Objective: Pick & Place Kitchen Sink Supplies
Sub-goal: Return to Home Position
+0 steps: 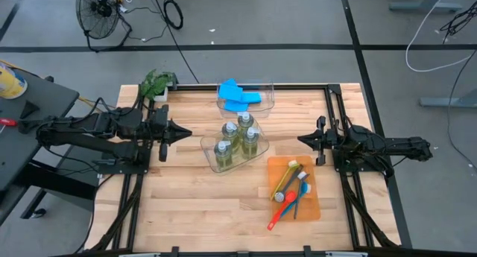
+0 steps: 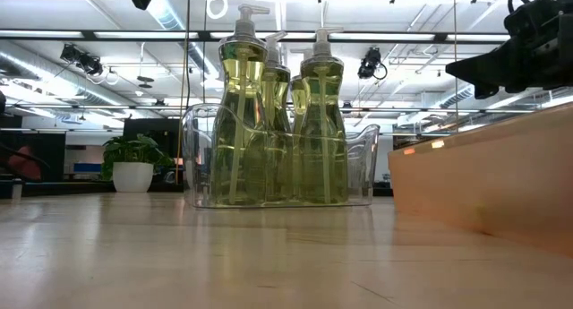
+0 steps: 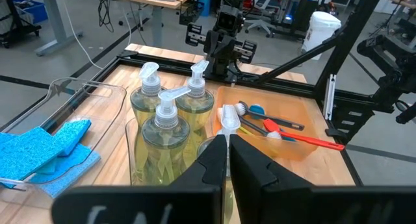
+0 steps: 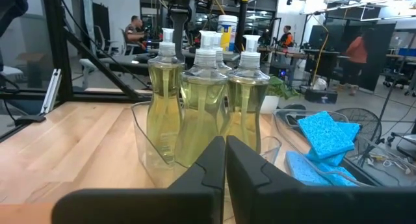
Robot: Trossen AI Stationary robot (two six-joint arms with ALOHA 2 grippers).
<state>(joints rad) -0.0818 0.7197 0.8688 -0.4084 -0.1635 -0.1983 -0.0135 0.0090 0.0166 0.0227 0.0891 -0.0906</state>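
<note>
Orange tray holds brushes | bottles fill middle bin | plant far corner

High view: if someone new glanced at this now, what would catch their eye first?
Four pump bottles of yellow-green liquid, upright in a clear bin at the centre, stand out first. Then the bright blue sponges in a second clear bin near the far edge, and coloured brushes in the orange tray by the right arm. The left claw and right claw flank the bottles, both shut and empty.
</note>
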